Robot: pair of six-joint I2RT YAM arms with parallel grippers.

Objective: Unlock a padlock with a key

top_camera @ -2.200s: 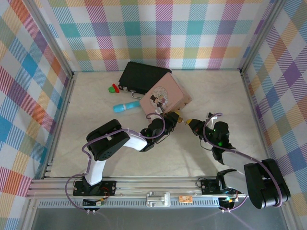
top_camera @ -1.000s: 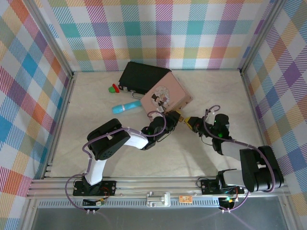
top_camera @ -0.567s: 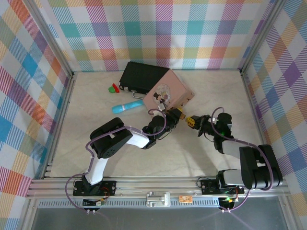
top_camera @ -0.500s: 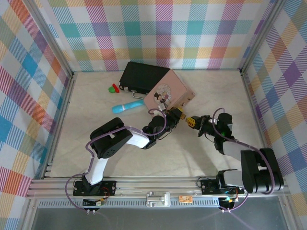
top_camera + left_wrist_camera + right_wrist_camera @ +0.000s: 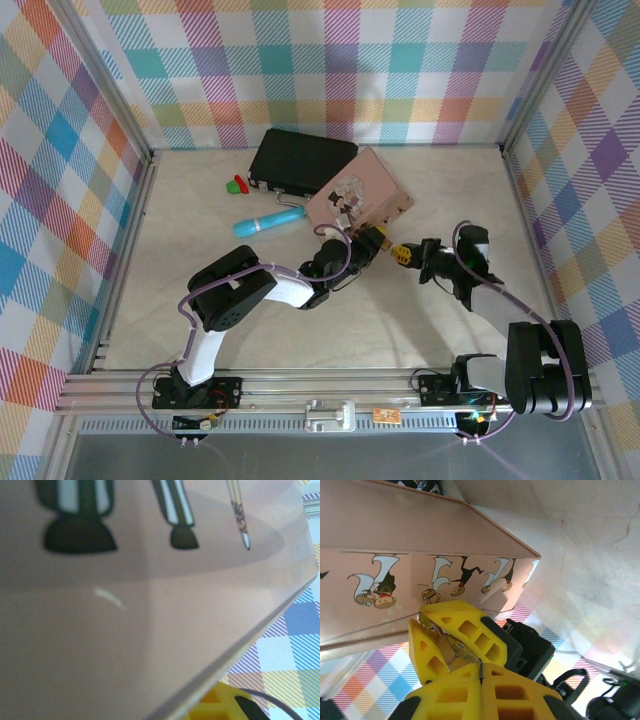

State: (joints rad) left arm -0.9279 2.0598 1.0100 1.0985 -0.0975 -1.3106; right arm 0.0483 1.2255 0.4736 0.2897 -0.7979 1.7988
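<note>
Seeing left hand [image 5: 436, 634] clamped on padlock [image 5: 449, 652] just beside pink tin [image 5: 395, 540] via right wrist; right hand [image 5: 481, 677] pressed together next to padlock. From top, can't resolve padlock between hands.

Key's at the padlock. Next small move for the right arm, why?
Probably ease the right gripper forward slightly: it is shut on the key, whose tip meets the padlock clamped in the left gripper beside the pink tin; whether it is seated is unclear.

Bright, even light, soft shadows — left wrist view blurred, right wrist sharper.
</note>
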